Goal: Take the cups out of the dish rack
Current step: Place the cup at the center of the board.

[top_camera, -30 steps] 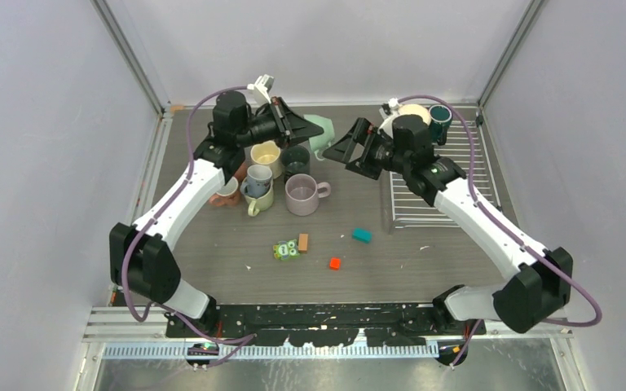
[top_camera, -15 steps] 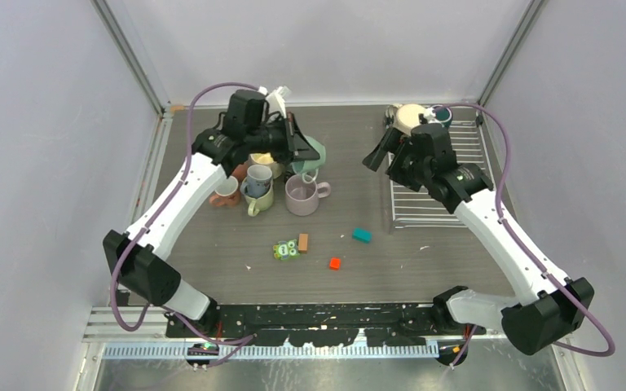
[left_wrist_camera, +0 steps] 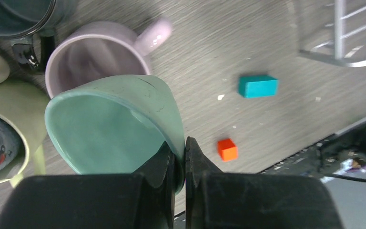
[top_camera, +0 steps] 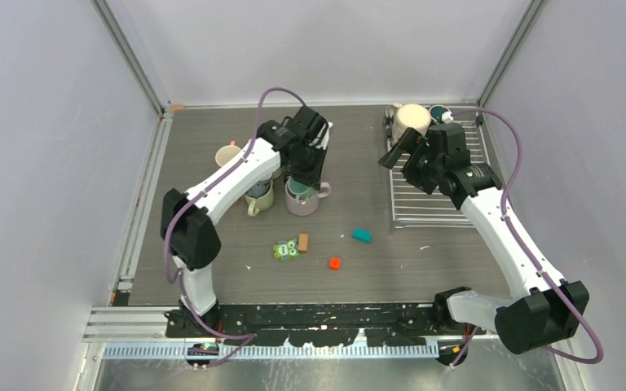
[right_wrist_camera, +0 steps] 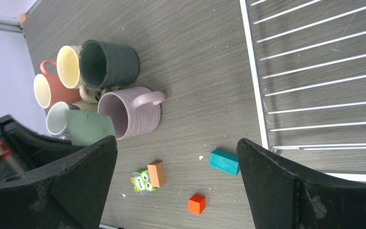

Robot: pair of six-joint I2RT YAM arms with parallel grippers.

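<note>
Two cups, cream [top_camera: 412, 120] and dark teal [top_camera: 440, 112], sit at the dish rack's [top_camera: 456, 204] far edge, the right gripper [right_wrist_camera: 176, 140] spread wide nearby. The left gripper [left_wrist_camera: 185, 143] pinches a pale green cup's [left_wrist_camera: 109, 124] rim above the mauve cup [left_wrist_camera: 90, 59], hemmed in by other cups [right_wrist_camera: 108, 62]; a teal block [left_wrist_camera: 258, 86] and an orange block [left_wrist_camera: 227, 149] lie mid-table [top_camera: 212, 261].

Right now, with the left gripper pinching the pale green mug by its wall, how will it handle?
Probably rigid, but the pale green mug looks glazed, so it may slip or swing in the narrow pinch of the left gripper. Hard on hard: it could chip if it bumps the mauve mug beneath.
</note>
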